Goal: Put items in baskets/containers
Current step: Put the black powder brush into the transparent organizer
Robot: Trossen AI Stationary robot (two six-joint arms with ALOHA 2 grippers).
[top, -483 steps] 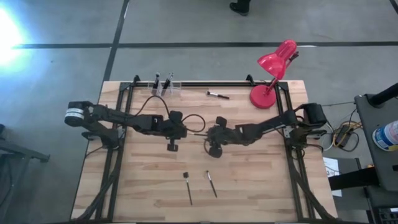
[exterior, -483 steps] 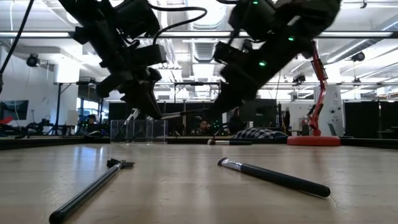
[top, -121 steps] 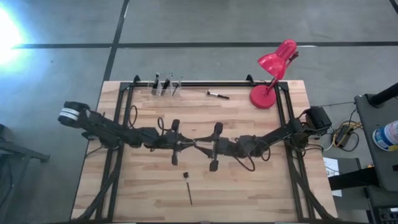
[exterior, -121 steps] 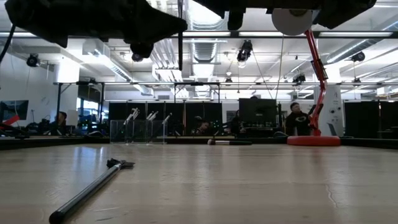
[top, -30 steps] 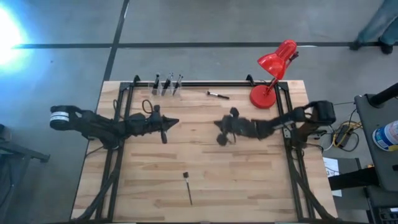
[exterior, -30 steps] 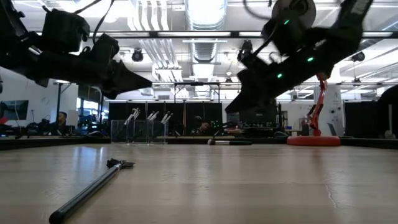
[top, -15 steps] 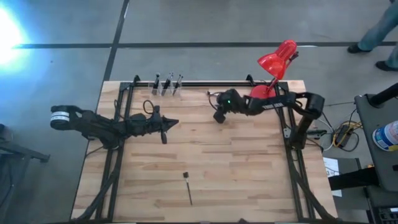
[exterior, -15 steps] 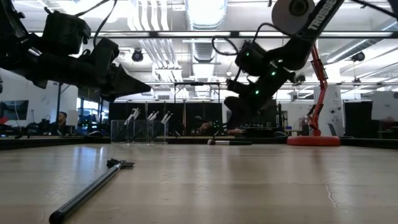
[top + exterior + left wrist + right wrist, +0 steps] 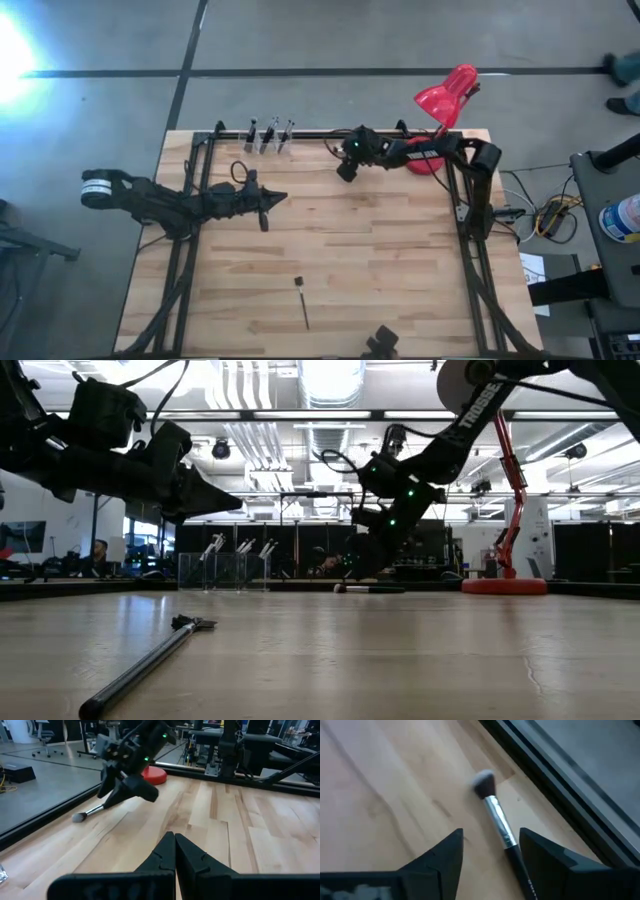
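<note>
On the left half of the desk (image 9: 420, 290) the left gripper (image 9: 281, 197) hovers with its jaws pressed fully together and empty, while one brush (image 9: 302, 303) lies alone near the front edge, well apart from the clear cups (image 9: 268, 141) at the back edge where a few brushes stand. Further right, the right gripper (image 9: 345, 170) hangs low over another brush (image 9: 496, 822) by the back edge, jaws spread wide to either side of its handle and gripping nothing. The brush lies askew between them close to the edge rail (image 9: 555, 765), so I judge a closing jaw could push it away or pinch only its end, letting it swing loose.
</note>
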